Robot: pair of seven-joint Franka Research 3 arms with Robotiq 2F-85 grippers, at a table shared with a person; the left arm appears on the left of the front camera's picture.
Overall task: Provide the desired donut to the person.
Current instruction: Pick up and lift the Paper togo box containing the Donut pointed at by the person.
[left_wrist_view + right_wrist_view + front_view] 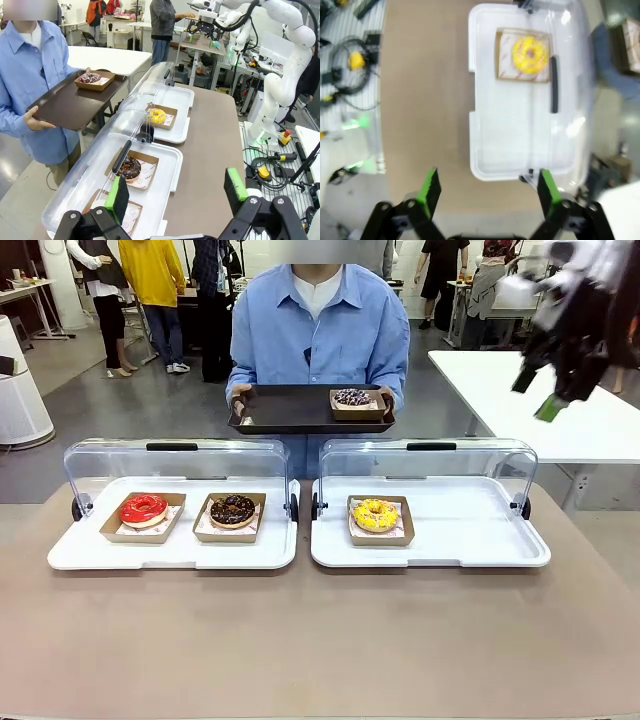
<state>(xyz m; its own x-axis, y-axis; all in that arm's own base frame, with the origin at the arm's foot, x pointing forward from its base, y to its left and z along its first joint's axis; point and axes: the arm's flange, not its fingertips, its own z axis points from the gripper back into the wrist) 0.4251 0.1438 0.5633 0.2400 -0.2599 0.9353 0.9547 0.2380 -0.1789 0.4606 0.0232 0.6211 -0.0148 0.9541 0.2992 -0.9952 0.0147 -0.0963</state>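
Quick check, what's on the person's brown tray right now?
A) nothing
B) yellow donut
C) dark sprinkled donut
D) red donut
C: a dark sprinkled donut in its box sits on the tray that the person holds, while the red donut and yellow donut are in the lidded cases.

A left white tray (pixel 75 555) and a right white tray (pixel 470 530) sit side by side by the brown table's (pixel 320 640) far edge, clear lids (pixel 110 462) up. Another white table (pixel 600 430) stands beyond.
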